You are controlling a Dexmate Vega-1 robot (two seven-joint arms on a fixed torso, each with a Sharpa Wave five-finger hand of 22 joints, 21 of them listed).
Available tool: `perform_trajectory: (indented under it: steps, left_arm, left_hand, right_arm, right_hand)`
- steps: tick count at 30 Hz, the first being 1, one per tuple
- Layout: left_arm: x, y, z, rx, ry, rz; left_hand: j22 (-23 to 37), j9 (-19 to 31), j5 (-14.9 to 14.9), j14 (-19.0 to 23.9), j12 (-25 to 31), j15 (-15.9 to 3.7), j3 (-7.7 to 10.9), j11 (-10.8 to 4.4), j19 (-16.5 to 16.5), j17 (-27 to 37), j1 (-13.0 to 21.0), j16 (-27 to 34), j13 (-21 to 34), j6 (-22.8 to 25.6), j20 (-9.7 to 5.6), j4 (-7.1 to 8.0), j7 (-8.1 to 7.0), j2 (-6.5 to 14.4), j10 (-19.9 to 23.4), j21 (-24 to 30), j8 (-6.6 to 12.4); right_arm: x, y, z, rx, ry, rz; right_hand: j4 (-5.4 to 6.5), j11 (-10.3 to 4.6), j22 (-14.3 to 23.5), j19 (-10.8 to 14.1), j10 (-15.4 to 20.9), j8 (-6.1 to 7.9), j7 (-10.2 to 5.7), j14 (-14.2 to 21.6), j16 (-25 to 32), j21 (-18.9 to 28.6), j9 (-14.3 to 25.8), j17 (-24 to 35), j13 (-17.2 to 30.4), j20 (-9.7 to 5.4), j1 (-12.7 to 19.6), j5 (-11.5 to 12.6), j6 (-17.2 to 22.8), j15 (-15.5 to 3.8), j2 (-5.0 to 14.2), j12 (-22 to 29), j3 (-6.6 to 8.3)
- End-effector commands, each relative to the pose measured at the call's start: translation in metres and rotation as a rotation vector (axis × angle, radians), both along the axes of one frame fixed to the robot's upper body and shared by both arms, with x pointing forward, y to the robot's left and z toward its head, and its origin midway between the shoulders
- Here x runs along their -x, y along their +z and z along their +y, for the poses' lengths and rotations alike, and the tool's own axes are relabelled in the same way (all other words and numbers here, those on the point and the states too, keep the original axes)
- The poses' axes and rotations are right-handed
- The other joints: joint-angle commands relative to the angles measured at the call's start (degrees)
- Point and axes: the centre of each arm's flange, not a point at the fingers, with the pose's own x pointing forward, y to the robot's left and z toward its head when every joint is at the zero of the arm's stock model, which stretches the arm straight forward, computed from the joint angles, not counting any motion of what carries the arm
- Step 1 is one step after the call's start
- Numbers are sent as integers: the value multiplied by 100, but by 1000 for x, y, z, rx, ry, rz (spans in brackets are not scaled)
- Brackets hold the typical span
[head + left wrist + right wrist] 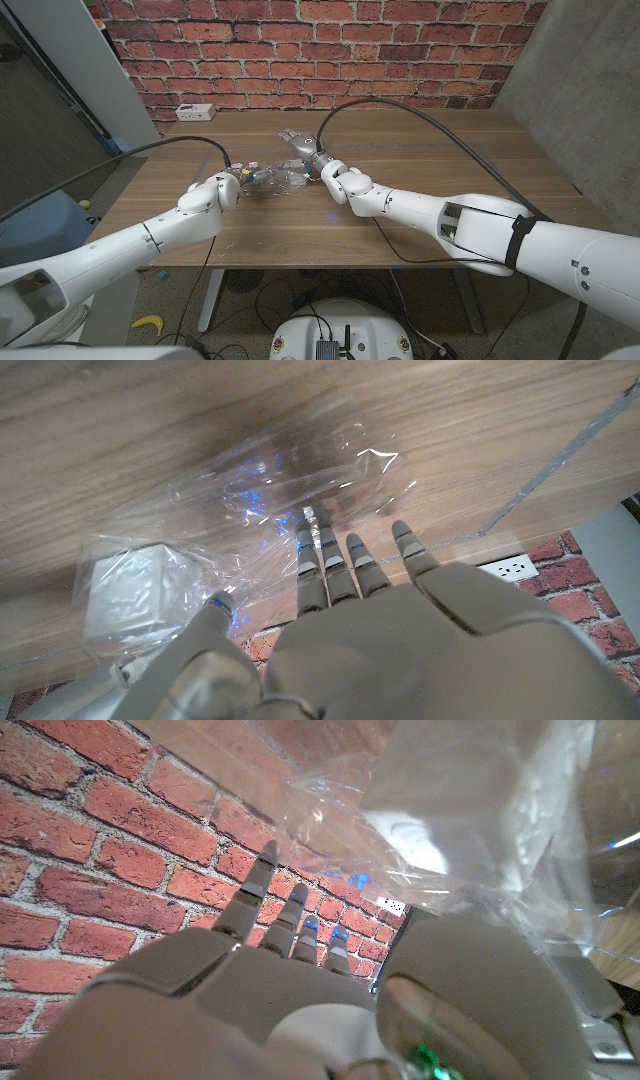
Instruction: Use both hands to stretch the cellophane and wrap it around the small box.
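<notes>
A crumpled sheet of clear cellophane [268,180] lies at the table's middle between my two hands. The small white box [125,598] sits under the film, and also shows through it as a white box [440,840]. My left hand [226,186] is at the film's left end; its straight, spread fingers [325,555] press the cellophane [290,485] onto the wood. My right hand [308,156] is at the far right end of the sheet. A raised flap of cellophane [470,830] drapes over its thumb [470,1005], which seems to pinch it; the other fingers [285,915] stay straight.
A white power strip [195,112] lies at the table's far left corner, in front of the brick wall [330,40]. Black cables run over the table to both arms. A blue bin [45,225] stands on the floor to the left.
</notes>
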Motion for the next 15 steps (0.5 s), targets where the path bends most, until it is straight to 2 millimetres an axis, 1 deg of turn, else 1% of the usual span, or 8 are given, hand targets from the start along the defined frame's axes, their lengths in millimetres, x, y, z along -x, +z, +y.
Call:
perform_trajectory:
  steps: [1, 4, 7, 10, 11, 12, 14, 15]
  left_arm:
    - [-7, 1, -7, -37, 1, 22]
    - [-9, 2, -9, -40, 1, 28]
    - [-11, 2, -10, -44, -4, 36]
    - [-12, 3, -11, -49, -7, 38]
    - [-12, 3, -12, -49, -8, 37]
    - [-12, 4, -12, -51, -7, 34]
    - [-13, 6, -12, -50, -7, 33]
    - [-13, 6, -13, -50, -8, 34]
  left_hand:
    - [8, 13, 35, -12, 31, -193, -24, -22, -15, -5, 6, 41, 4, 54, -12, 28, -2, -55, 15, -15, 36]
    - [8, 13, 37, -17, 29, -203, -32, -7, -14, -7, 12, 42, 2, 53, -15, 35, -1, -56, 2, -20, 38]
    - [7, 12, 39, -19, 34, -202, -39, -18, -10, -8, 16, 43, 0, 43, -16, 41, -5, -58, 5, -22, 36]
    - [7, 12, 42, -24, 36, -212, -47, -24, -5, -9, 22, 44, -2, 42, -19, 48, -2, -60, -1, -25, 39]
    - [7, 12, 42, -24, 36, -214, -48, -27, -4, -9, 23, 44, -2, 43, -19, 48, -2, -60, -2, -26, 40]
    - [6, 12, 43, -25, 35, -211, -51, -13, -3, -10, 26, 45, -3, 38, -16, 51, 0, -61, -7, -28, 39]
    - [6, 12, 45, -25, 38, -218, -56, -13, 3, -11, 30, 47, -5, 35, -22, 55, 3, -62, -7, -29, 40]
    - [6, 12, 46, -25, 38, -217, -59, -21, 2, -11, 32, 47, -5, 34, -17, 57, 3, -62, -11, -31, 41]
  right_arm:
    - [-6, 14, -23, -202, 137, 126]
    - [-9, 16, -28, -279, 193, 201]
    - [-14, 17, -34, -338, 254, 280]
    - [-16, 17, -39, -327, 283, 319]
    - [-16, 17, -40, -298, 284, 327]
    - [-16, 16, -40, -273, 283, 328]
    - [-17, 17, -42, -194, 285, 362]
    - [-18, 17, -42, -159, 281, 381]
  right_hand:
    - [79, 0, 9, 89, 161, 111, -94, 70, 67, -62, 10, 9, 11, -4, -105, -22, 429, -270, 246, 15, 68]
    - [167, 19, 13, 67, 518, 187, -186, 128, 86, -121, 1, -18, 8, 50, -260, -93, 891, -259, 459, 83, 119]
    - [271, 75, 20, 24, 781, 237, -150, 238, 126, -180, -6, -39, 5, 95, -435, -136, 1298, -200, 655, 111, 200]
    - [343, 114, 27, -28, 969, 298, -112, 294, 141, -229, -9, -57, 3, 154, -594, -163, 1679, -176, 688, 126, 242]
    - [329, 110, 29, -31, 1067, 329, -109, 316, 140, -243, -10, -76, 1, 156, -592, -155, 1863, -185, 732, 136, 320]
    - [303, 116, 29, -40, 1076, 327, -99, 324, 138, -251, -11, -87, 1, 165, -563, -151, 1895, -188, 738, 130, 359]
    - [157, 111, 26, -48, 1126, 318, -107, 325, 108, -277, -15, -144, -2, 147, -399, -133, 2025, -235, 703, 107, 513]
    - [72, 105, 23, -94, 1125, 284, -106, 207, 44, -311, -16, -181, -2, 97, -302, -127, 2043, -263, 687, 80, 606]
